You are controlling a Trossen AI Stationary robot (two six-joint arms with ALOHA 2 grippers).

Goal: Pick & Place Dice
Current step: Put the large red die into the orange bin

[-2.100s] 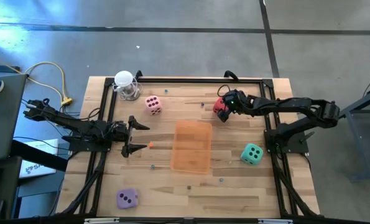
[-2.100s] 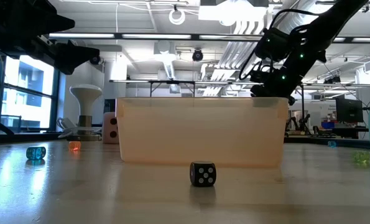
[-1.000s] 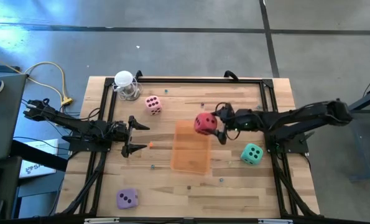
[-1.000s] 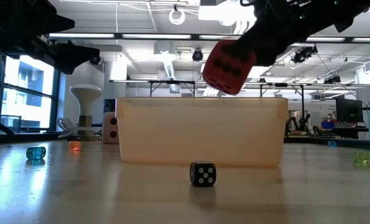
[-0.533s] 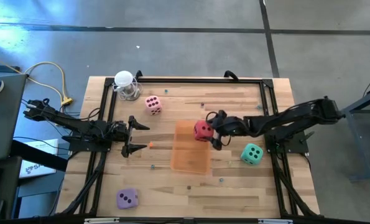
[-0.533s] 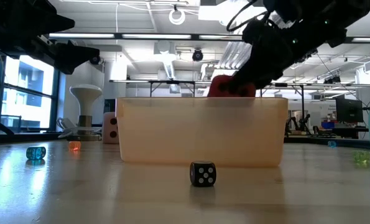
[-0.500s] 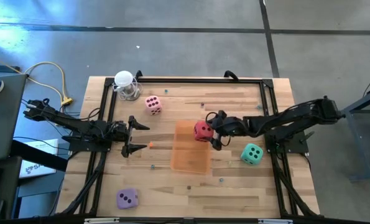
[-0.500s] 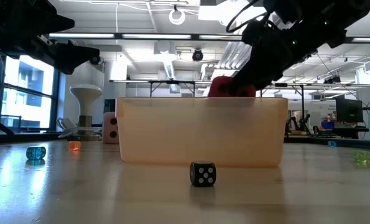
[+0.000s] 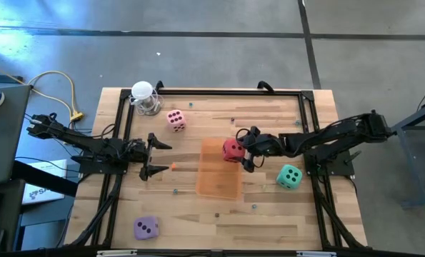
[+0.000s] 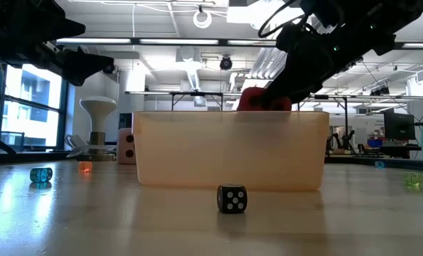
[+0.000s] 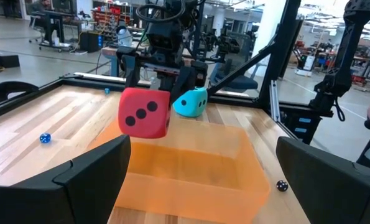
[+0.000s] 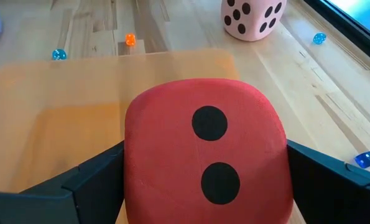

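Red die (image 9: 232, 149) in right jaws (image 9: 245, 149); pink (image 9: 175, 119), teal (image 9: 289, 176), lilac (image 9: 146, 228) loose

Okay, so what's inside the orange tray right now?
The orange tray looks empty. The right gripper holds the red die above its far corner, not resting inside. The floor patch directly beneath the die is hidden from above.

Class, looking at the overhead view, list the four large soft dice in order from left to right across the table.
Lilac-purple soft die → pink soft die → red soft die, held over the translucent orange tray by the right gripper → teal-green soft die.
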